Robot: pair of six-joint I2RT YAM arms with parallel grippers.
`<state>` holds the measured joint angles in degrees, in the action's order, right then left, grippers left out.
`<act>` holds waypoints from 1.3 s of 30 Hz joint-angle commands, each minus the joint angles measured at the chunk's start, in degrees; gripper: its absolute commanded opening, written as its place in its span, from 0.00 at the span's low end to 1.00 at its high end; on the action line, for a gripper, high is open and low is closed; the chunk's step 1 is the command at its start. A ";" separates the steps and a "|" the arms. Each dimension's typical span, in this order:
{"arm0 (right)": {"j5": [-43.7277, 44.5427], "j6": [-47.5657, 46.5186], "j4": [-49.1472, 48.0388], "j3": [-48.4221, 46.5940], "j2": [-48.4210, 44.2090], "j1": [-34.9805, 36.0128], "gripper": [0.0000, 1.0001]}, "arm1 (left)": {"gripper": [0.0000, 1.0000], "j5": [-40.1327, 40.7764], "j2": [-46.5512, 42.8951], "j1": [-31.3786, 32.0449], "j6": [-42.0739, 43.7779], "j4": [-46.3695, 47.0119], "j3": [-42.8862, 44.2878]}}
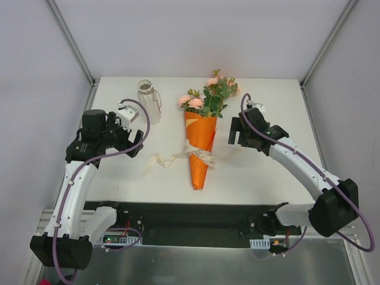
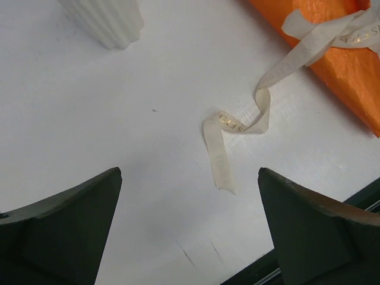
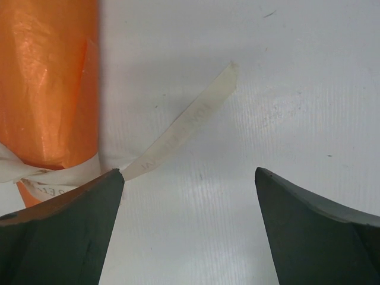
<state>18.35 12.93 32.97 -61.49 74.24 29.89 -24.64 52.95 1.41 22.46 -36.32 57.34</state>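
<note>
A bouquet in an orange paper cone [image 1: 200, 145] lies in the middle of the white table [image 1: 267, 172], its pink flowers and green leaves [image 1: 209, 98] pointing away from me. A cream ribbon [image 1: 178, 157] is tied round the cone, one loose end trailing left [image 2: 228, 139], the other right [image 3: 181, 133]. A ribbed white vase [image 1: 149, 101] stands upright at the back left. My left gripper [image 1: 132, 142] hovers open over bare table, left of the ribbon's end and in front of the vase [image 2: 107, 21]. My right gripper [image 1: 236, 132] is open and empty just right of the cone [image 3: 50, 77].
Grey walls with metal corner posts enclose the table on three sides. A black rail with electronics [image 1: 190, 222] runs along the near edge between the arm bases. Purple cables loop over both arms.
</note>
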 commanded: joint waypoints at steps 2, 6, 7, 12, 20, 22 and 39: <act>3.10 5.70 0.87 3.66 -0.14 1.04 0.96 | 0.99 3.81 0.92 7.62 0.92 0.63 0.05; 5.72 9.82 0.43 6.47 -0.85 3.32 0.96 | 0.99 8.63 4.61 14.66 0.40 1.51 0.49; 6.17 10.71 0.60 6.74 -0.85 3.68 0.96 | 0.99 9.43 6.45 16.15 0.39 1.60 0.75; 5.48 14.84 -1.23 10.76 -1.46 4.04 0.99 | 0.99 12.69 13.66 24.41 -1.36 1.60 4.26; 3.10 20.90 -8.71 18.07 -6.91 4.12 0.94 | 0.99 16.29 26.14 33.04 -1.19 0.37 7.17; 2.66 21.61 -8.80 18.25 -6.48 4.04 0.94 | 0.99 16.12 29.04 34.44 -1.10 1.59 7.35; -4.10 29.51 -12.93 22.82 -10.61 4.21 0.95 | 0.96 13.66 42.06 35.85 5.31 22.67 1.55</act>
<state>18.17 37.91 22.52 -38.83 64.05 33.85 -9.30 94.89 36.42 24.80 -19.94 61.45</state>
